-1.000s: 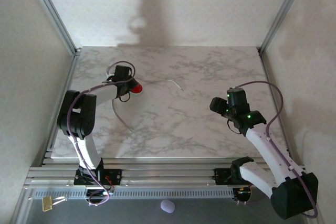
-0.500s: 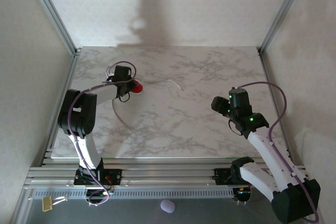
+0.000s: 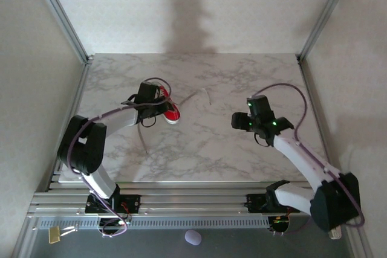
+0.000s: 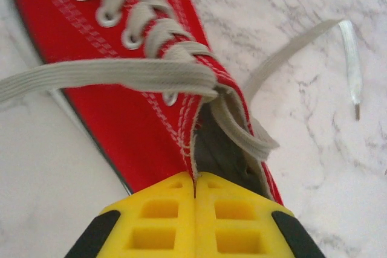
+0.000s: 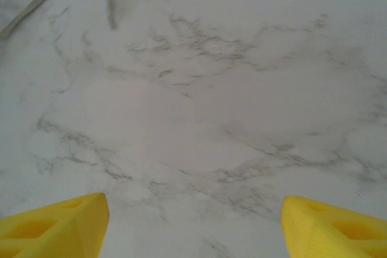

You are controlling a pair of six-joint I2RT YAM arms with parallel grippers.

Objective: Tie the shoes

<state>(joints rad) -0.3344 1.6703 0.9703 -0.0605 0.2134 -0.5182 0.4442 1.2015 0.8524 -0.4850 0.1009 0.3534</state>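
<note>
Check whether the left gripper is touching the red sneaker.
Touching. In the left wrist view the left gripper is shut on the red sneaker, pinching its collar edge.

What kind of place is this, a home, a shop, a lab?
Probably a robot lab test cell: left arm and right arm bolted to an aluminium rail, a marble-look table with one sneaker, boxed in by plain white walls.
</note>
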